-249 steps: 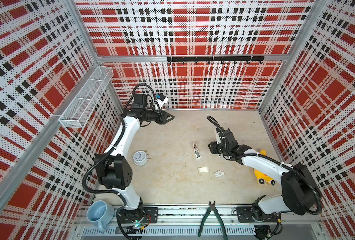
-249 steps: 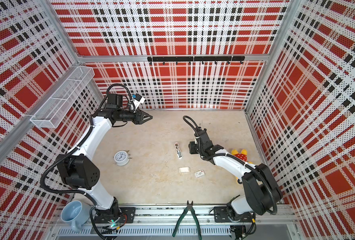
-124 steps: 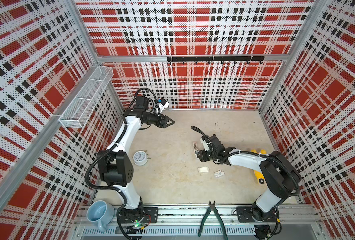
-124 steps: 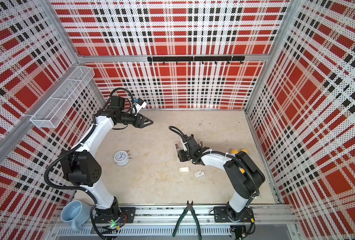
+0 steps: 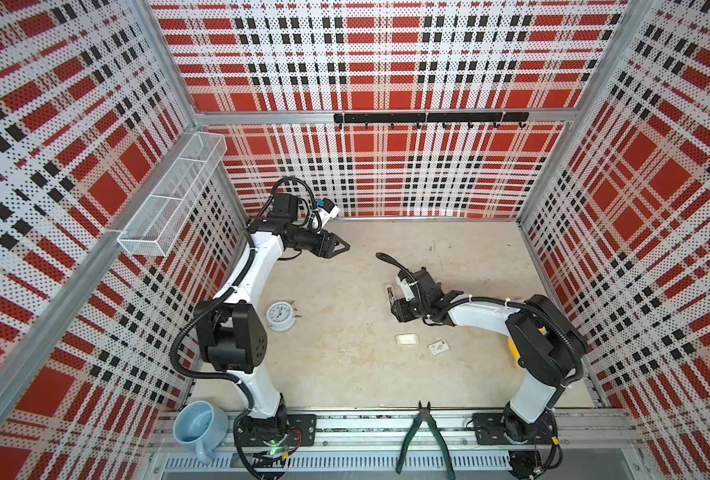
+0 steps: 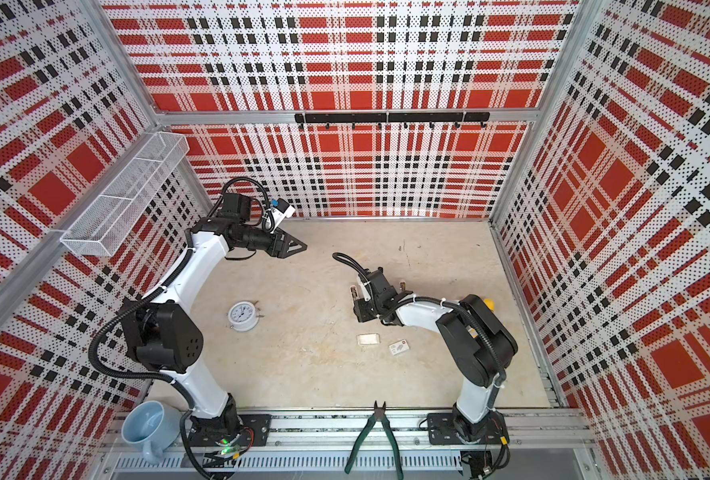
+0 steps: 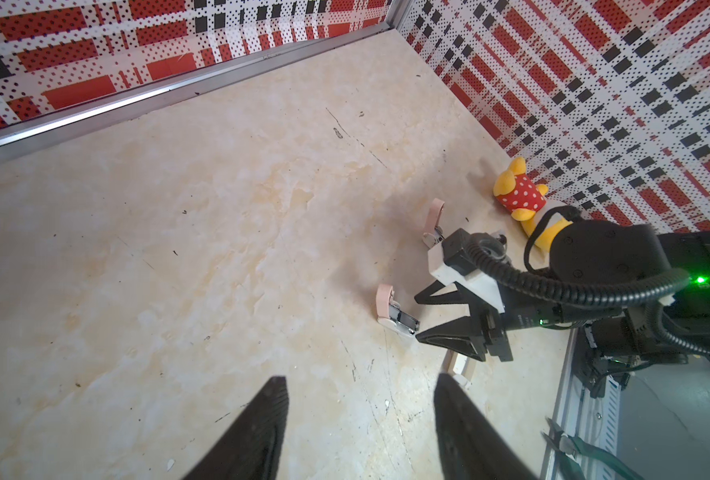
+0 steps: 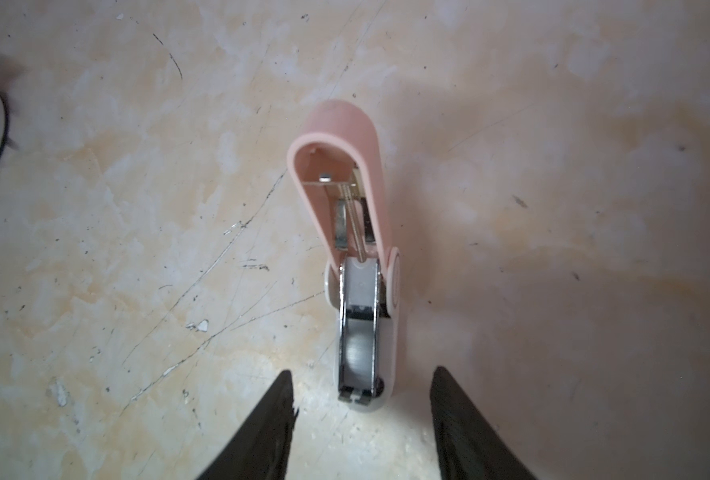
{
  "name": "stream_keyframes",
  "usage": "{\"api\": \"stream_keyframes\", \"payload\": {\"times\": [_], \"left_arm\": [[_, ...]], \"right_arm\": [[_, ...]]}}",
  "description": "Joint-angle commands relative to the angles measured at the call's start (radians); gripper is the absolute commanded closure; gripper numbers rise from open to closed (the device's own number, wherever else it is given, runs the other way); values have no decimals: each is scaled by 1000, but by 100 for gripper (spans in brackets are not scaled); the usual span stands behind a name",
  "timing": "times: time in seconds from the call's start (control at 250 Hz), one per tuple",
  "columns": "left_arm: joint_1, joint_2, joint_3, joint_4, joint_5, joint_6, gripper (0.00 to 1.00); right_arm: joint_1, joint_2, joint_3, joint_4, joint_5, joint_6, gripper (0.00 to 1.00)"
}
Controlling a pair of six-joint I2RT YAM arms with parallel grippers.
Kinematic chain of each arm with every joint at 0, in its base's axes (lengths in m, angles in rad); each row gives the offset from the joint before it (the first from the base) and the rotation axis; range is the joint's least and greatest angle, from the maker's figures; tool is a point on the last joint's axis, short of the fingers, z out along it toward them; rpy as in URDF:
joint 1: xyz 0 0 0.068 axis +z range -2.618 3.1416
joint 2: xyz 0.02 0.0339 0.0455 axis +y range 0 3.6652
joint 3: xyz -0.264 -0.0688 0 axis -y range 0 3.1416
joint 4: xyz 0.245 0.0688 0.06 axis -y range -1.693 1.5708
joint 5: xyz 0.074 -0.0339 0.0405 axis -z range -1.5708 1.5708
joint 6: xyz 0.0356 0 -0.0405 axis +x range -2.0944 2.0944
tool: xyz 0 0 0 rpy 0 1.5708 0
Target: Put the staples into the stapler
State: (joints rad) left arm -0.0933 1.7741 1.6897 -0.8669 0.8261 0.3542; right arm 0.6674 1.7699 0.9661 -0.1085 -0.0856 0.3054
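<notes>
The stapler (image 8: 359, 270) is pink and white and lies on the table with its pink lid swung up, so the metal channel shows. It also appears in a top view (image 5: 390, 291) and in the left wrist view (image 7: 390, 311). My right gripper (image 8: 361, 399) is open, low over the table, and the stapler's near end sits between its fingertips with a gap on each side (image 5: 395, 304). The staples (image 5: 407, 339) are a small pale block on the table in front of that gripper. My left gripper (image 5: 345, 246) is open and empty above the back left of the table.
A white sleeve with a red mark (image 5: 438, 347) lies beside the staples. A second small pink piece (image 7: 434, 216) stands behind the right gripper. An alarm clock (image 5: 280, 316), a yellow plush toy (image 7: 519, 195), a blue mug (image 5: 199, 428) and pliers (image 5: 423, 436) are also there.
My right gripper has swung left and come down to the stapler, its jaws opening wider. The left gripper has opened a little and barely moved.
</notes>
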Motion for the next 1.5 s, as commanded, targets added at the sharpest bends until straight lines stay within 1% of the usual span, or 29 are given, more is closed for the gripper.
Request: {"api": "stream_keyframes", "payload": {"times": [0.0, 0.184, 0.604, 0.68, 0.996, 1.332, 1.497], "left_arm": [[-7, -6, -15, -21, 8, 22, 40], [-8, -8, -25, -24, 11, 31, 41], [3, -10, -39, -37, 24, 42, 41], [5, -12, -39, -42, 24, 46, 41], [15, -10, -40, -64, 15, 67, 41], [28, -13, -45, -79, 5, 76, 42], [36, -21, -53, -82, 0, 83, 42]], "right_arm": [[4, 23, 30, 21, 15, -34, 45], [5, 42, 48, 17, 5, -46, 45], [6, 131, 122, -37, -6, -125, 47], [7, 147, 133, -45, -9, -136, 48], [9, 191, 170, -67, -55, -217, 61], [31, 240, 224, -72, -91, -294, 65], [52, 267, 273, -79, -124, -325, 63]]}}
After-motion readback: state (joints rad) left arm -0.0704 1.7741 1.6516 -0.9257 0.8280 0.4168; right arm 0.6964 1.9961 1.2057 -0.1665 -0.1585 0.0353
